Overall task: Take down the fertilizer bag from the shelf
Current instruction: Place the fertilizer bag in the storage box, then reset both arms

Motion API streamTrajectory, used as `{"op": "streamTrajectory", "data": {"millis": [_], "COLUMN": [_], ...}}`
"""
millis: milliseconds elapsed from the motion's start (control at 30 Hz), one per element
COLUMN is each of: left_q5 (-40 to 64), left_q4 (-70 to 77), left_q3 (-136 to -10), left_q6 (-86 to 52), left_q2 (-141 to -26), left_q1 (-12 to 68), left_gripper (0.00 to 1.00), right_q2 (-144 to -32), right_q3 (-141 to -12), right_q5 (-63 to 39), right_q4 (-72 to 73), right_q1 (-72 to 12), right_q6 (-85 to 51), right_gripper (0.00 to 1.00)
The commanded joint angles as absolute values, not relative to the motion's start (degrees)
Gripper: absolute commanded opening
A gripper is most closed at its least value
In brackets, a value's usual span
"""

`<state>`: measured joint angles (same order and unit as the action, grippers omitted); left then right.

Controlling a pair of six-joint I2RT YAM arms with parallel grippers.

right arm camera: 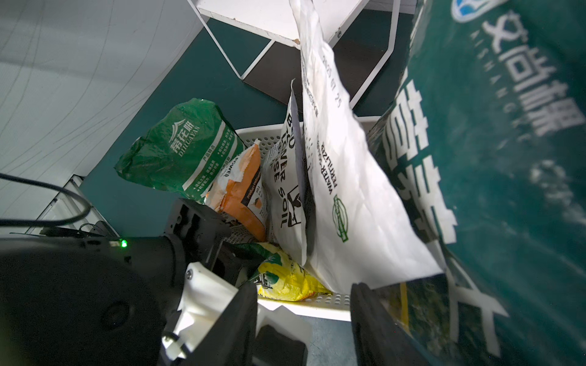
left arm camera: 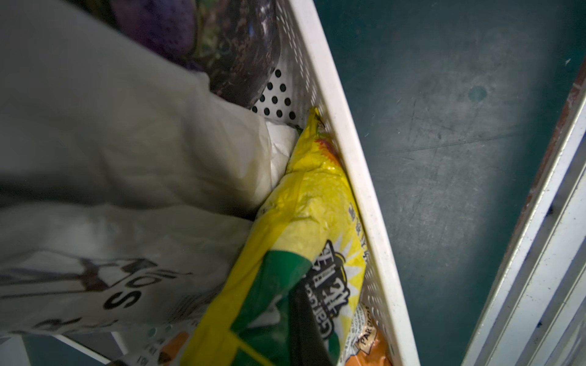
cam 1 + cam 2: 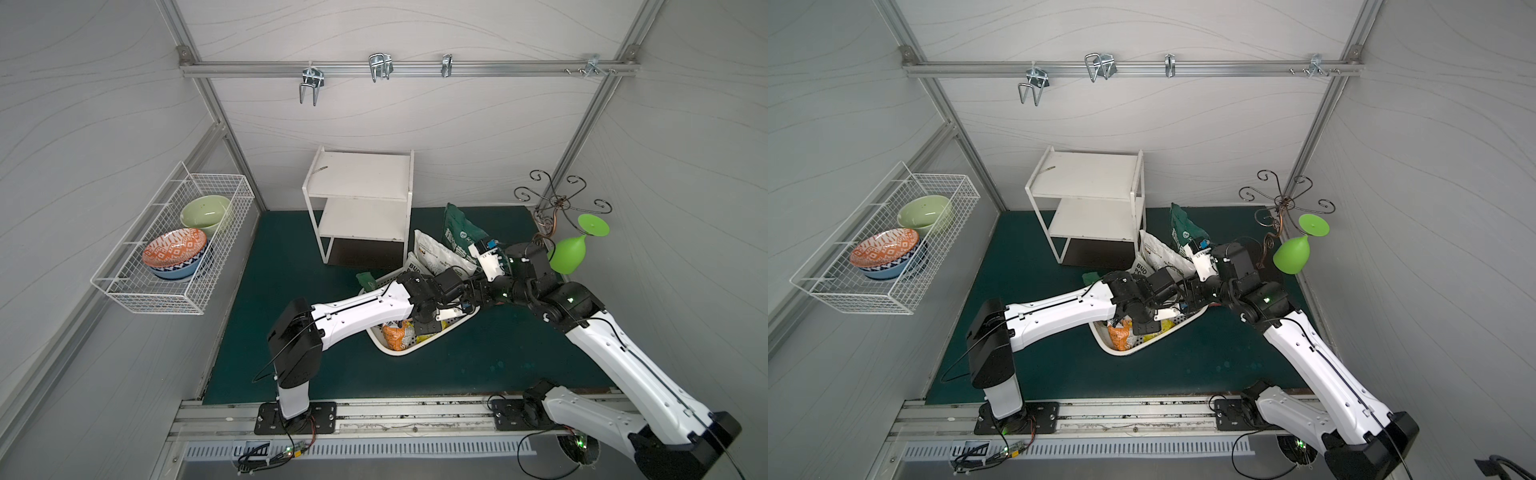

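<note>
While scanning the scene, finding shelf (image 3: 359,174) standing bare at the back & white fertilizer bag (image 3: 436,251) sitting off it, upright in the plastic basket (image 2: 353,171) out front, leaning betw. soil bag (image 1: 285,190) and dk green bag (image 1: 491,158). Seeing R gripper (image 1: 304,286) hovering at basket's edge w/ jaws standing partly apart, gripping nothing, dk green bag lying just beside one finger (image 1: 374,317). Noting L gripper (image 3: 428,326) reaching down among the bags in the basket, jaws closed tight; not managing to tell whether pinching anything.
</note>
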<state>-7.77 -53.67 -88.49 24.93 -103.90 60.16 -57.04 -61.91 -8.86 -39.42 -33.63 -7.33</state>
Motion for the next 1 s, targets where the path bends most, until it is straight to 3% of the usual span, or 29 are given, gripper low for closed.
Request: {"op": "streamTrajectory", "data": {"millis": [0, 100, 133, 200, 267, 500, 667, 967], "left_q5": [-6.6, -6.0, -5.4, -4.6, -1.9, 3.6, 13.9, 11.9], "left_q4": [-52.0, -49.8, -49.0, -46.7, -43.4, -29.1, -20.9, -17.7], "left_q3": [-88.8, -88.9, -88.8, -88.6, -87.9, -82.1, -73.1, -56.6], "left_q6": [20.5, 19.2, 19.0, 18.1, 17.1, 11.2, -1.4, -9.9], "left_q2": [-105.1, -102.8, -101.4, -98.1, -93.7, -77.6, -66.6, -55.7], "left_q1": [60.0, 60.0, 60.0, 60.0, 60.0, 54.9, 35.6, 6.1], "left_gripper": [0.00, 0.00, 0.10, 0.43, 0.98, 0.99, 0.99, 0.99], "right_q2": [-55.9, -55.0, -54.7, -54.2, -53.5, -53.5, -52.7, -49.4], "right_q3": [-61.9, -61.8, -62.0, -62.5, -63.3, -69.8, -69.7, -66.7], "right_q5": [-8.3, -7.4, -6.9, -5.8, -4.7, 2.4, 7.0, 2.0], "right_q4": [-38.7, -39.0, -39.0, -39.2, -39.3, -45.3, -47.3, -44.7], "right_q1": [-33.6, -33.6, -33.6, -33.5, -33.3, -30.4, -24.6, -13.7], "right_q6": [-7.9, -7.8, -7.6, -7.4, -6.9, -6.6, -8.8, -13.0], "right_gripper": [0.51, 0.51, 0.51, 0.52, 0.55, 0.60, 0.60, 0.53]}}
